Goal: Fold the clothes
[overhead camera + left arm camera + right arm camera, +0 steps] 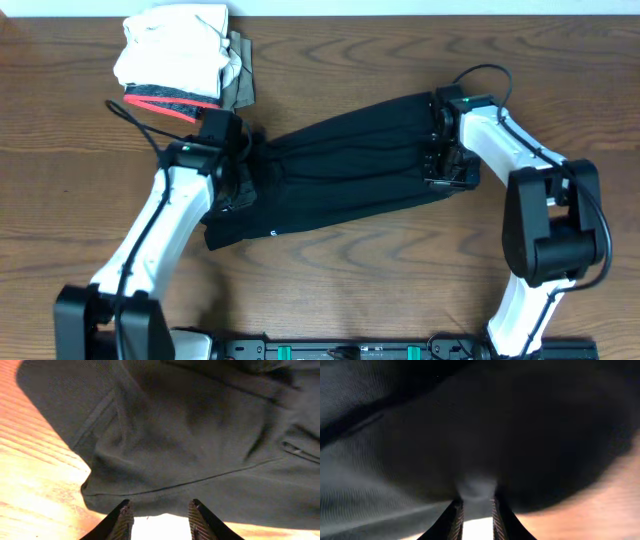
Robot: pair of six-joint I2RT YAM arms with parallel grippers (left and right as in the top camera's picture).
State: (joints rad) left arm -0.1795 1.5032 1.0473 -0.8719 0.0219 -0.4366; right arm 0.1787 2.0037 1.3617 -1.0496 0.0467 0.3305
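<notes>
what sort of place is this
Most likely a robotics lab bench for laundry-folding trials: a left arm and a right arm mounted at a wooden table, a black shirt lying between them, and a pile of folded garments at the far edge.

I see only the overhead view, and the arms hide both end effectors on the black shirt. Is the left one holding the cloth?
Observer: No. The left wrist view shows the left end effector open, with the edge of the black soft short-sleeved fabric shirt lying at its tips.
Operator: And the right one, please?
Observer: The right end effector is slightly open over the shirt, with nothing between its tips.
</notes>
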